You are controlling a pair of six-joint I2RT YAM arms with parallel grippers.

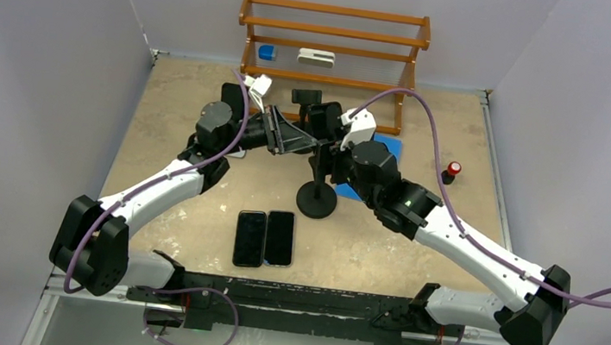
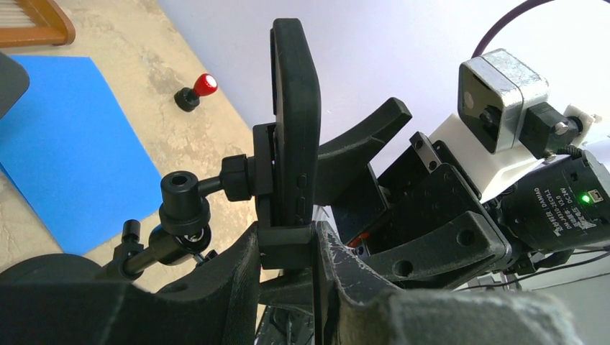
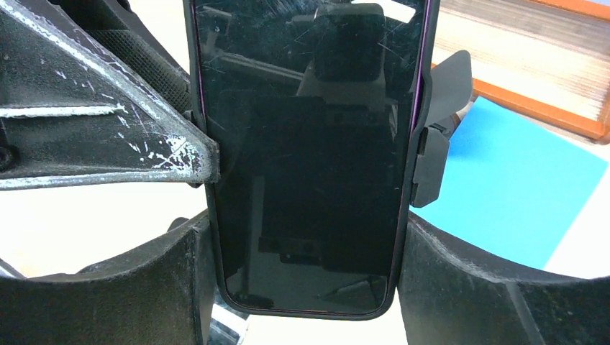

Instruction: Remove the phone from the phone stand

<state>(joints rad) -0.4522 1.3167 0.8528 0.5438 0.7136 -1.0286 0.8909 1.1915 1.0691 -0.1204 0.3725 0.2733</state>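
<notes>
The black phone (image 3: 306, 144) stands upright in the phone stand (image 1: 317, 195), a black post on a round base at mid-table. The stand's side clamp (image 3: 430, 162) hugs the phone's edge. My right gripper (image 3: 306, 280) straddles the phone's lower end, with its fingers (image 3: 180, 287) pressed against both side edges. Seen edge-on in the left wrist view, the phone (image 2: 296, 108) sits in the cradle. My left gripper (image 2: 288, 248) is shut on the cradle's side clamp, beside the ball joint (image 2: 183, 198).
Two more dark phones (image 1: 264, 238) lie flat side by side near the front edge. A blue mat (image 3: 518, 187) lies under the right arm. A small red-topped object (image 1: 452, 170) stands at the right, and a wooden rack (image 1: 333, 37) runs along the back.
</notes>
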